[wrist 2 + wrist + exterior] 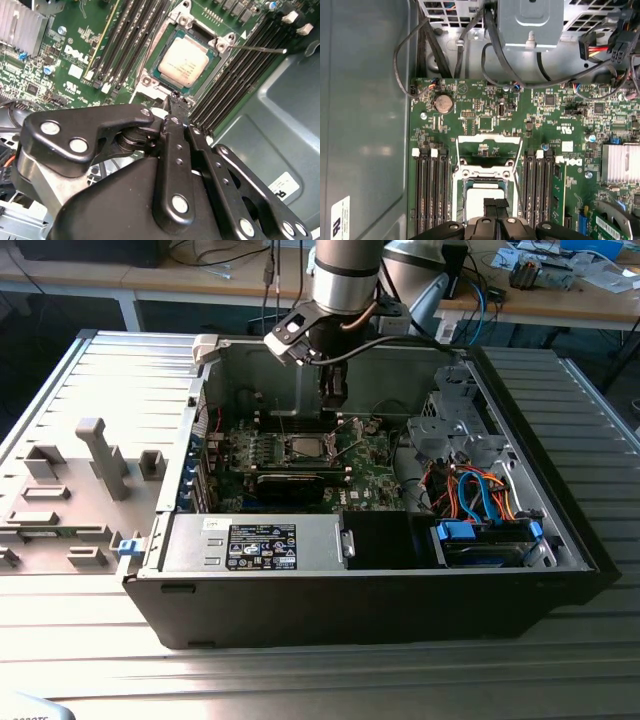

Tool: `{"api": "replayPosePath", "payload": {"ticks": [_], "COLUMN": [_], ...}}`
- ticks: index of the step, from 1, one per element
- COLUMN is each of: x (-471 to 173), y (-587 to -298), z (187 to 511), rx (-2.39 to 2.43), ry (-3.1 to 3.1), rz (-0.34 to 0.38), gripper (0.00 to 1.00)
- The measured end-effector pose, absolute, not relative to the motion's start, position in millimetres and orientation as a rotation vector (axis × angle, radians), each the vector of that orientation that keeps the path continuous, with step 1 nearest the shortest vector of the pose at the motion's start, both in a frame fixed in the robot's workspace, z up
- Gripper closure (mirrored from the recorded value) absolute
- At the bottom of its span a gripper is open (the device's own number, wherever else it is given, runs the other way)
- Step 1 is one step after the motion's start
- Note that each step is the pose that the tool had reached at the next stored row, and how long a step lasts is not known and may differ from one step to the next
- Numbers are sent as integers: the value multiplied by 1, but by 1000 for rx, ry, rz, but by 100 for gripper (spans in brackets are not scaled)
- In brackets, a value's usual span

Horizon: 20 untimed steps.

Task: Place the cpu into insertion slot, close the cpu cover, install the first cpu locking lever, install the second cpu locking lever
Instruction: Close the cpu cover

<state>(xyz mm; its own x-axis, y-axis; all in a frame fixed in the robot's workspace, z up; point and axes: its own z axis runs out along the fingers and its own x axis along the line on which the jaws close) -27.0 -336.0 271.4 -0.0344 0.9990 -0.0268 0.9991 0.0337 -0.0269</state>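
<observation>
Second wrist view: cpu (183, 64) seated in the insertion slot (148, 80), locking lever (260, 48) unlatched, fingers (176, 120) closed together, empty, above the cpu; first wrist view: cpu cover (489, 138) raised

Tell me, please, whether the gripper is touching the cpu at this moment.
Apart. In the exterior view the gripper ends short of the cpu, and a strip of green board shows between them.

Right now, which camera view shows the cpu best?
The second wrist view: the cpu shows its whole face. In the first wrist view the hand hides part of it; in the exterior view it is a small far square.
</observation>
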Motion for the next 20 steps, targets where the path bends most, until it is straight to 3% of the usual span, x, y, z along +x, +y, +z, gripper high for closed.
{"api": "replayPosePath", "payload": {"ticks": [20], "x": [16], "y": [-337], "z": [271], "rx": [2183], "ry": [2258], "rz": [-62], "gripper": [89]}}
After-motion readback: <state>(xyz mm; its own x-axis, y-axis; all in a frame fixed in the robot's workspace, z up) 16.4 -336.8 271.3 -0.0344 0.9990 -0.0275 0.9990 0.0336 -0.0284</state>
